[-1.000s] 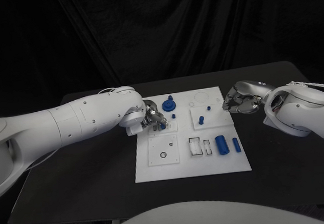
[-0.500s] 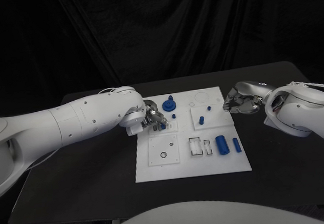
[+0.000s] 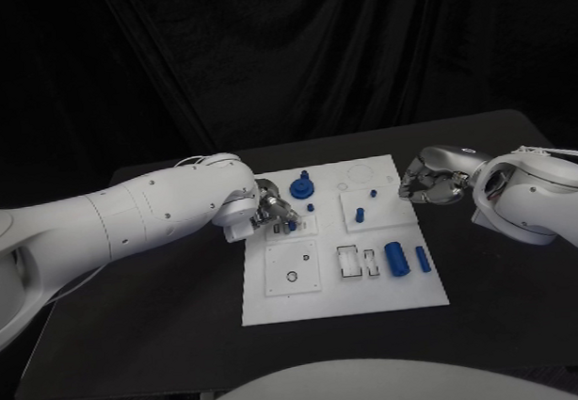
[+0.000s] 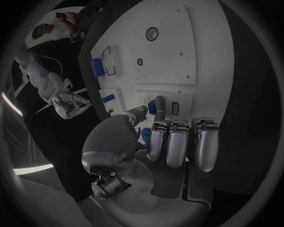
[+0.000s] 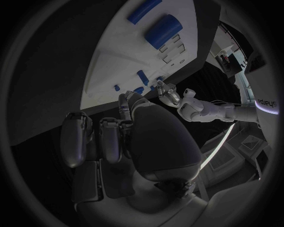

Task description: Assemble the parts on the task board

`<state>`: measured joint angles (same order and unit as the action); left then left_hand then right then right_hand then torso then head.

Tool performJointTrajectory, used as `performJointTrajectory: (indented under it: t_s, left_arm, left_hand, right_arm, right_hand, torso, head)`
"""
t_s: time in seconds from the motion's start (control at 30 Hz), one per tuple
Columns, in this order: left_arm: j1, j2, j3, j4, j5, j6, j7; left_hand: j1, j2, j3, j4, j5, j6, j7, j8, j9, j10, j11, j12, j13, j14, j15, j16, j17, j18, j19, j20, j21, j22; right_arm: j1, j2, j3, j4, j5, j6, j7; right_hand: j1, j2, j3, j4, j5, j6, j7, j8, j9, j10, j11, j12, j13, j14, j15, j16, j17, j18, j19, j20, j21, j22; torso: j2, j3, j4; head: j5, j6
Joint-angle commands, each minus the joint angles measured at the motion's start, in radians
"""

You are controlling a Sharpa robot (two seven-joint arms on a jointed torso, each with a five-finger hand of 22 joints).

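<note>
Hands at both flanks of the flat white plastic task board (image 3: pixel 342 252) on the matte black table (image 3: pixel 514 275).

Head view: smooth white board with shallow rectangular recesses; near its right front, a stubby blue cylinder (image 3: pixel 395 258) beside a slim blue bar (image 3: pixel 423 260); toward the far side, a blue knobbed gear piece (image 3: pixel 302 186) and a small blue peg (image 3: pixel 358 216). Silver left hand (image 3: pixel 266 213) over the board's left edge, fingers down on it; cannot tell whether clamped on anything. Silver right hand (image 3: pixel 424 183) at the board's right far edge, fingers curled together.

Left wrist view: left hand (image 4: pixel 172 142) with fingers side by side, extended over the board (image 4: pixel 201 52), thumb tip against a small blue part (image 4: pixel 152 108); grip unclear.

Right wrist view: right hand (image 5: pixel 112 142) curled in, nothing seen inside; blue cylinder (image 5: pixel 164 30) and bar (image 5: pixel 144 10) lying on the board (image 5: pixel 112 61) beyond.
</note>
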<state>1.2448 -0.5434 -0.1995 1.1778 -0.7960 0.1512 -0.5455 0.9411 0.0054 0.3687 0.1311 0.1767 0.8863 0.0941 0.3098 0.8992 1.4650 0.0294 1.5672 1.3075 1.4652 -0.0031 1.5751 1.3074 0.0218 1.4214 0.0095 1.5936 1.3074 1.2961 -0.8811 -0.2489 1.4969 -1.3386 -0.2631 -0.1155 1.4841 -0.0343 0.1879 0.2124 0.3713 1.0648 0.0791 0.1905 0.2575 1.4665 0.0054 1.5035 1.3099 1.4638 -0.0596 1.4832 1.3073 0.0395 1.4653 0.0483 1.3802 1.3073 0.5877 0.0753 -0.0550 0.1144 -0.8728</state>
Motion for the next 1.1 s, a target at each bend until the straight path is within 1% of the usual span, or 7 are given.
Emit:
performJointTrajectory:
  t_s: [0.03, 0.43, 0.53, 0.6, 0.67, 0.8, 1.1]
  left_arm:
    - [-0.018, 0.003, -0.011, 0.002, 0.000, 0.053, -0.035]
    - [-0.019, -0.003, -0.011, 0.005, 0.000, 0.031, -0.032]
    - [-0.019, -0.009, -0.011, 0.014, 0.000, 0.008, -0.026]
    - [-0.019, -0.013, -0.011, 0.020, -0.009, -0.010, -0.020]
    - [-0.019, -0.019, -0.011, 0.028, -0.031, -0.037, -0.010]
    - [-0.018, -0.036, -0.011, 0.053, -0.073, -0.089, 0.010]
    - [0.008, -0.083, -0.009, 0.111, -0.100, -0.173, 0.038]
  left_hand:
    - [-0.018, -0.005, -0.031, 0.020, -0.019, 0.003, 0.009, -0.048, -0.004, 0.106, 0.010, 0.004, 0.263, 0.106, 0.007, -0.004, 0.263, -0.009, 0.008, 0.002, -0.001, 0.222]
    - [-0.017, -0.005, -0.082, 0.043, -0.030, 0.024, 0.006, -0.053, 0.000, 0.106, 0.009, 0.004, 0.263, 0.106, 0.008, -0.004, 0.263, -0.011, 0.034, 0.001, -0.004, 0.229]
    - [0.007, 0.003, -0.110, 0.044, -0.023, 0.065, -0.014, 0.001, 0.061, 0.106, -0.006, 0.004, 0.263, 0.106, -0.004, -0.004, 0.263, -0.014, 0.064, -0.008, -0.009, 0.238]
    - [0.019, 0.010, -0.128, 0.050, -0.020, 0.059, -0.022, 0.039, 0.117, 0.106, -0.014, 0.004, 0.263, 0.106, -0.013, -0.004, 0.263, -0.014, 0.073, -0.016, -0.010, 0.240]
    - [0.034, 0.016, -0.152, 0.056, -0.016, 0.046, -0.034, 0.113, 0.221, 0.106, -0.025, 0.004, 0.263, 0.106, -0.025, -0.004, 0.263, -0.017, 0.095, -0.028, -0.014, 0.247]
    - [0.042, 0.015, -0.174, 0.064, -0.006, 0.042, -0.044, 0.175, 0.304, 0.106, -0.034, 0.004, 0.263, 0.106, -0.030, -0.004, 0.263, -0.022, 0.149, -0.039, -0.023, 0.263]
    - [0.048, 0.016, -0.185, 0.073, 0.003, 0.043, -0.048, 0.191, 0.334, 0.106, -0.039, 0.004, 0.263, 0.106, -0.036, -0.004, 0.263, -0.022, 0.149, -0.046, -0.023, 0.263]
  right_arm:
    - [-0.002, -0.001, 0.001, 0.001, -0.002, 0.009, -0.022]
    - [-0.003, -0.002, 0.001, 0.001, -0.002, 0.016, -0.025]
    - [-0.003, -0.003, 0.001, 0.002, -0.002, 0.018, -0.025]
    - [-0.003, -0.004, 0.001, 0.003, -0.002, 0.017, -0.025]
    - [-0.003, -0.006, 0.001, 0.003, -0.002, 0.012, -0.021]
    - [-0.003, -0.011, 0.001, 0.006, -0.002, -0.015, -0.009]
    - [-0.003, -0.014, 0.001, 0.006, -0.002, -0.043, 0.004]
  right_hand:
    - [-0.003, 0.008, 0.007, -0.001, 0.006, -0.007, -0.002, -0.006, 0.001, 0.021, -0.007, -0.003, 0.140, 0.076, -0.008, -0.002, 0.115, 0.011, 0.015, -0.005, -0.007, 0.194]
    - [-0.003, 0.008, 0.007, -0.001, 0.006, -0.007, -0.002, -0.006, 0.001, 0.021, -0.007, -0.003, 0.140, 0.076, -0.008, -0.002, 0.115, 0.011, 0.015, -0.005, -0.007, 0.194]
    - [-0.004, 0.008, 0.007, 0.000, 0.007, -0.007, -0.002, -0.006, 0.002, 0.021, -0.007, -0.003, 0.140, 0.075, -0.008, -0.003, 0.113, 0.011, 0.014, -0.005, -0.009, 0.193]
    - [-0.004, 0.008, 0.007, 0.000, 0.007, -0.007, -0.002, -0.006, 0.002, 0.021, -0.007, -0.003, 0.140, 0.075, -0.008, -0.003, 0.113, 0.011, 0.014, -0.005, -0.009, 0.193]
    - [-0.005, 0.008, 0.007, 0.000, 0.008, -0.007, -0.002, -0.006, 0.002, 0.021, -0.007, -0.003, 0.139, 0.075, -0.008, -0.004, 0.113, 0.011, 0.014, -0.005, -0.009, 0.193]
    - [-0.005, 0.008, 0.007, 0.000, 0.009, -0.005, -0.002, -0.005, 0.003, 0.025, -0.007, 0.000, 0.144, 0.076, -0.008, -0.001, 0.117, 0.010, 0.016, -0.005, -0.005, 0.194]
    - [-0.009, 0.007, 0.006, 0.002, 0.011, -0.004, -0.002, -0.005, 0.004, 0.029, -0.008, 0.002, 0.149, 0.076, -0.008, -0.002, 0.116, 0.009, 0.019, -0.005, 0.000, 0.196]
  torso:
    - [0.000, 0.0000, -0.0002]
    - [0.001, -0.0007, 0.0006]
    - [0.000, 0.0000, -0.0001]
    - [0.000, 0.0000, 0.0000]
    - [0.000, -0.0002, -0.0002]
    - [0.000, -0.0001, -0.0004]
    - [0.000, -0.0007, 0.0012]
  head:
    - [0.001, 0.000]
    - [-0.002, 0.000]
    - [-0.001, 0.000]
    - [0.000, 0.000]
    - [0.000, 0.000]
    - [0.000, 0.000]
    - [-0.005, 0.000]
